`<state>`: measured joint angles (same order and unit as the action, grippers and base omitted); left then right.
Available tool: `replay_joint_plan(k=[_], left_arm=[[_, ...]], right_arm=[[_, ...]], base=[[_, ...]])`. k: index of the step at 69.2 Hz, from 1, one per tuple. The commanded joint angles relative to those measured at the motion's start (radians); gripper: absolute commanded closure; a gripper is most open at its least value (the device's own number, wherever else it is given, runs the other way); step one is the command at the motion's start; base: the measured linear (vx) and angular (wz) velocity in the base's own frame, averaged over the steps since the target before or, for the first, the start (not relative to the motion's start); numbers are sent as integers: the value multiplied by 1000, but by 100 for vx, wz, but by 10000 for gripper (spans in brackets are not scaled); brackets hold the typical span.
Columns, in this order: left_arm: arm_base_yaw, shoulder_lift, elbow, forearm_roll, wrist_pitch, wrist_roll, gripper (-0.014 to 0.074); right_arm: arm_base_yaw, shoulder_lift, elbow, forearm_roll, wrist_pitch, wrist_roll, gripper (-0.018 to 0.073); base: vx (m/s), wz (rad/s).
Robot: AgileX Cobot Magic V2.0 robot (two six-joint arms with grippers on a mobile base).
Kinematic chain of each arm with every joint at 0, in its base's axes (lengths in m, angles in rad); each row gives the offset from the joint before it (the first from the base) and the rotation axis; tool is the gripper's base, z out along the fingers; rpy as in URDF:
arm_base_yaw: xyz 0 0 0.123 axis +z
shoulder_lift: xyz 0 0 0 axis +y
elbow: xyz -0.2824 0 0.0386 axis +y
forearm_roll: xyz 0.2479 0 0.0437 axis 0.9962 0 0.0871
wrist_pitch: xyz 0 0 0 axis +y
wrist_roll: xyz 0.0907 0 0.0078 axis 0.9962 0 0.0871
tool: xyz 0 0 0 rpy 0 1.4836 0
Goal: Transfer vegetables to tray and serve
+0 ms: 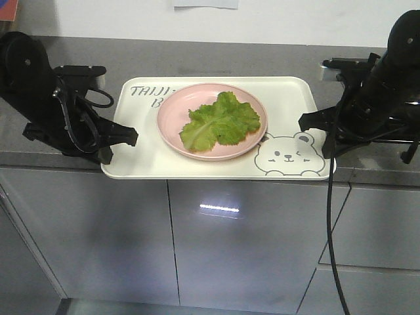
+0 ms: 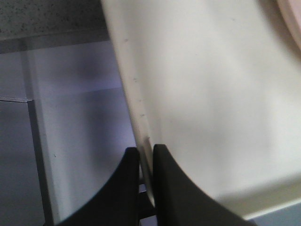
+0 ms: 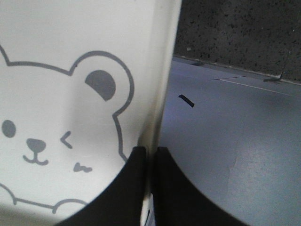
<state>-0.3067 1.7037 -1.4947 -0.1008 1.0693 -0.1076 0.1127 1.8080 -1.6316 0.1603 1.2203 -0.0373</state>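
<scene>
The cream-white tray [image 1: 144, 125] with the grey bear face and "TAIJI" lettering juts past the counter's front edge. On it sits a round pink plate [image 1: 172, 118] holding the vegetables [image 1: 220, 121], green crinkly lettuce leaves. My left gripper [image 1: 133, 136] is shut on the tray's left rim [image 2: 141, 113], which runs up from between the black fingers [image 2: 162, 179]. My right gripper [image 1: 303, 122] is shut on the tray's right rim [image 3: 162, 84], next to the bear's ear [image 3: 101, 84].
The grey speckled counter [image 1: 262, 59] runs behind and beside the tray. Below are grey cabinet fronts [image 1: 236, 243]. A black cable [image 1: 331, 223] hangs down from my right arm. A white wall rises behind the counter.
</scene>
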Motion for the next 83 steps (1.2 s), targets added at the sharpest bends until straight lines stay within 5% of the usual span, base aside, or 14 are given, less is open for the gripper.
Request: replay_joint_plan(k=[1, 83], left_arm=[[-28, -57, -42, -112, -70, 33, 603], [-28, -57, -42, -112, -70, 33, 603]], right_arm=[[17, -61, -35, 113, -48, -39, 564], [17, -61, -35, 113, -48, -39, 564]], base=[[0, 0], [0, 0]])
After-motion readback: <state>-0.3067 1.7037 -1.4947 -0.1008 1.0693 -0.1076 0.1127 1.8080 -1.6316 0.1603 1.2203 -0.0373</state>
